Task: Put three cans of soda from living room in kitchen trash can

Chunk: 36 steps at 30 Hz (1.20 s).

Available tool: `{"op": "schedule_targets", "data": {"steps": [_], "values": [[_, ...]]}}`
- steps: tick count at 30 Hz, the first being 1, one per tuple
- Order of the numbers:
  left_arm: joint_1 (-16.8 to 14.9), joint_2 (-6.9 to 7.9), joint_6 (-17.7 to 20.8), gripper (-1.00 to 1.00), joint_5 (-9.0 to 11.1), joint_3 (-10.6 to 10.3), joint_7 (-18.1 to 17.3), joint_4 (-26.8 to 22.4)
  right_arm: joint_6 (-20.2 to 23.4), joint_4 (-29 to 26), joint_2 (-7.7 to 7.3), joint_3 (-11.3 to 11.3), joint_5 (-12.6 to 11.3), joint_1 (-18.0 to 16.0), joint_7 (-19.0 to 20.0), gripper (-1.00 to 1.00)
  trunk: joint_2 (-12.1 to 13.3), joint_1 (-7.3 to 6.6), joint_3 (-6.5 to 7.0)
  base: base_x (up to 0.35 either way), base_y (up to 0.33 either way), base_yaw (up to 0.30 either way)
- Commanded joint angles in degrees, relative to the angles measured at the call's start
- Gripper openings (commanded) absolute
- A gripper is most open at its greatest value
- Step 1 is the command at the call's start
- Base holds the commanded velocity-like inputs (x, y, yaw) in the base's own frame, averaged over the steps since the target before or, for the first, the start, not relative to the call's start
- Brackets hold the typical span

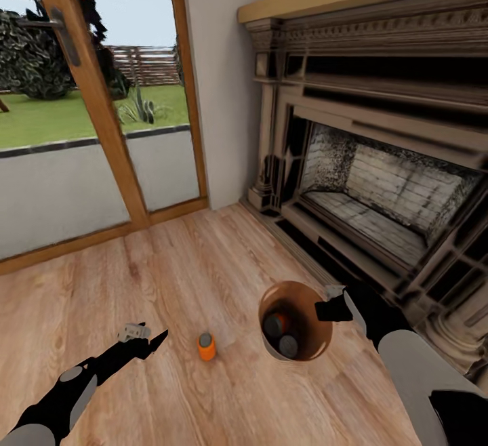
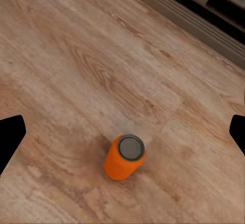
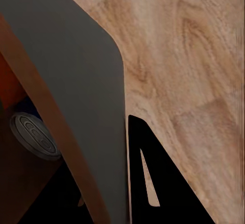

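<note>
The left pincer (image 1: 150, 339) hangs low with jaws spread wide, while the right pincer (image 1: 332, 305) is clamped tight.

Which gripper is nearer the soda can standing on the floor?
Left. The left gripper hovers open beside the can; the right gripper grips the trash can rim beyond.

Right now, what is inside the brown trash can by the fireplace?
Two soda cans stand inside the trash can, grey tops showing, one with an orange-red side, the other with a dark blue one. The bottom is covered. The third soda can stands outside on the floor.
</note>
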Motion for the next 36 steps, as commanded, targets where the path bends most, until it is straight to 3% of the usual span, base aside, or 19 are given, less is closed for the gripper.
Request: {"op": "schedule_targets", "data": {"steps": [1,18,27,30,31,36], "values": [[0.0,0.0,0.0,1.0,0.0,0.0,0.0,0.0,0.2,0.0,-0.01,-0.1,-1.3,0.0,0.2,-1.0,0.0,0.0,0.06,0.326,0.0,-0.174],[0.0,-0.06,-0.2,1.0,0.0,0.0,0.3,0.0,0.2,-0.1,-0.31,-0.4,-1.9,0.0,1.3,-1.0,0.0,0.0,0.94,0.316,0.0,-0.159],[0.0,-0.07,0.0,1.0,0.0,0.1,0.4,0.0,0.9,0.0,0.08,-0.5,-2.1,0.0,1.3,-1.0,0.0,0.0,0.96,0.058,0.091,-0.036],[0.0,-0.07,0.1,1.0,0.0,0.0,1.1,0.0,1.0,0.0,0.01,-2.2,-2.5,0.0,1.3,-1.0,0.0,0.0,0.96,0.004,0.257,-0.196],[0.0,-0.07,0.1,1.0,-0.1,0.0,1.3,0.0,1.0,0.1,-0.18,-4.2,-2.6,0.0,1.3,-1.0,0.0,0.0,0.96,0.001,0.274,-0.234],[0.0,-0.07,0.1,1.0,-0.1,0.0,1.4,0.0,1.1,0.1,-0.4,-5.7,-2.7,0.0,1.3,-1.0,0.0,0.0,1.06,0.0,0.277,-0.244]]}}
